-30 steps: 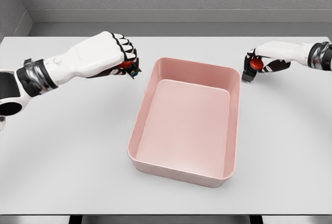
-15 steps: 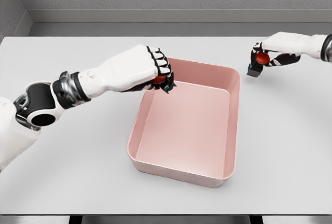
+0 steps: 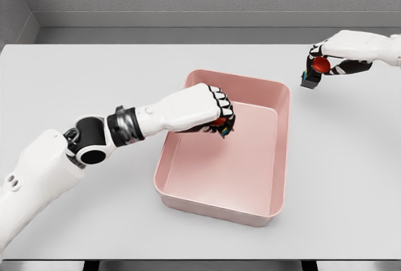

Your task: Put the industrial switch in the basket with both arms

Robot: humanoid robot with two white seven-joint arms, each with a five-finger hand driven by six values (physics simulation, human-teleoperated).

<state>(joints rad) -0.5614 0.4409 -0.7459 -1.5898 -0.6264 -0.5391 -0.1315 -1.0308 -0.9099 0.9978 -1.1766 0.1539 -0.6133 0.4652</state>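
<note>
**Pink basket, one switch over it, one still out wide**

Pink plastic basket [image 3: 276,152] sits mid-table on the white table [image 3: 94,70], nothing lying in it yet.

Change vs. 1 s ago: left hand [image 3: 210,111] has swung in from the table left of the basket, crossed the far-left rim, and now hangs over the basket's upper-left interior. Fingers are clamped round the left industrial switch [image 3: 220,125]; only a red cap and a bit of dark body w/ coloured specks peek out under the knuckles. Right hand [image 3: 335,54] has gone the other way: lifted and drifted up and to the right, further from the basket's far-right corner. It grips the right industrial switch [image 3: 313,70], red button facing the camera, dark base hanging below the fingers.

Meaning for the task: left side looks nearly done, seemingly ready to let go once low enough. Can't tell if the switch touches the basket floor; looks just above it. Right side lags: its switch is well apart from the basket, outside the rim, above the table, so that arm probably needs to come back in over the rim before any release.
</note>
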